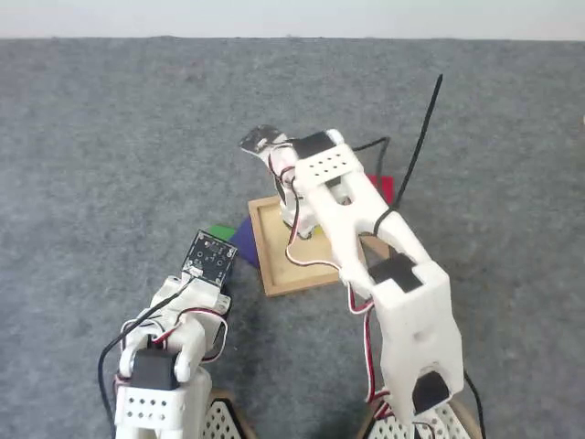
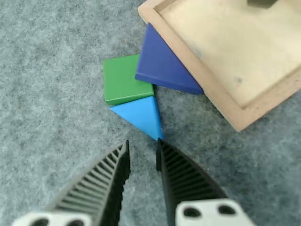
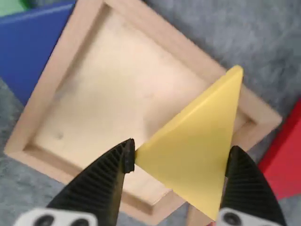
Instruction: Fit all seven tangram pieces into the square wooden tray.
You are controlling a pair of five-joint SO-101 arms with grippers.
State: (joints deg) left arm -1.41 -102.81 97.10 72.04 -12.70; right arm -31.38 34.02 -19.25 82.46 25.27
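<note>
Right gripper [image 3: 181, 153]: fingers clamped on the two edges of a yellow triangle [image 3: 193, 150], carried over the square wooden tray [image 3: 51, 80], evidently so it can go down into a corner
Yellow triangle: one tip overlaps the tray's far rim, so it probably needs turning or shifting before it seats
Tray floor: bare wood where it shows, suggesting the job has barely started
Left gripper [image 2: 142, 148]: fingers a narrow gap apart, holding nothing, poised outside the tray over the waiting pieces
Waiting pieces: a dark blue triangle [image 2: 162, 63] lies against the tray's outer rim; a green square [image 2: 123, 80] touches it on the side away from the tray; a light blue triangle [image 2: 141, 115] lies beyond, nearest the left fingers, likely the next pick
Red piece [image 3: 287, 155]: beside the tray's opposite side, cut off, shape unclear
Hard to tell: whether the yellow triangle touches the floor; the arm covers much of the tray from above; two of the seven pieces are unaccounted for
</note>
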